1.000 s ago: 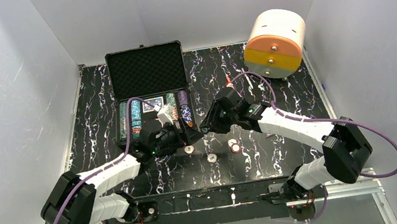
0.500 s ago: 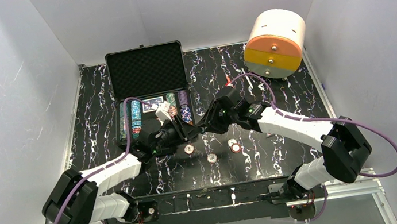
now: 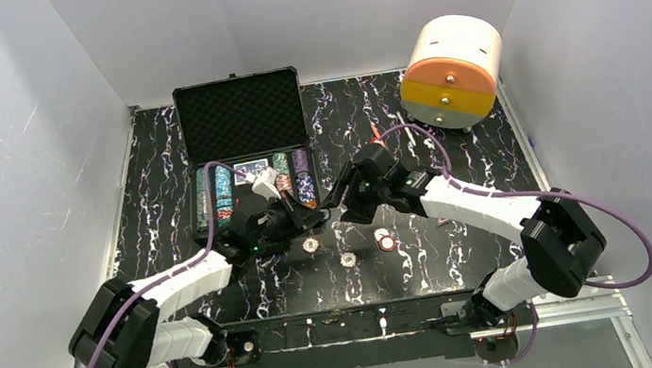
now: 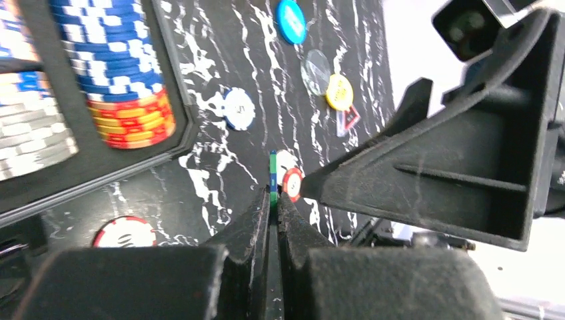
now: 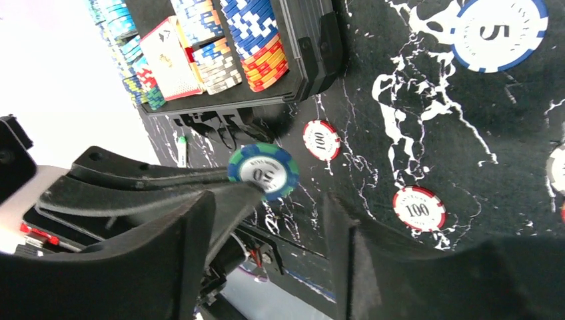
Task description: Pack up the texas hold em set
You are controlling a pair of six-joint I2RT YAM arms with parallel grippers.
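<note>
The left fingers have just clamped onto the one green-and-blue chip. The right fingers, closed a second ago, have let go and now stand apart. That chip, marked "50", hangs on edge above the surface, just off the case's near right corner. Lying loose around it I count three red-and-white chips, two of them reading "100", and one blue-and-white chip reading "5". The single black case sits open at the far left, with rows of chips packed beside two decks of cards. One white-and-orange drum stands at the far right.
</note>
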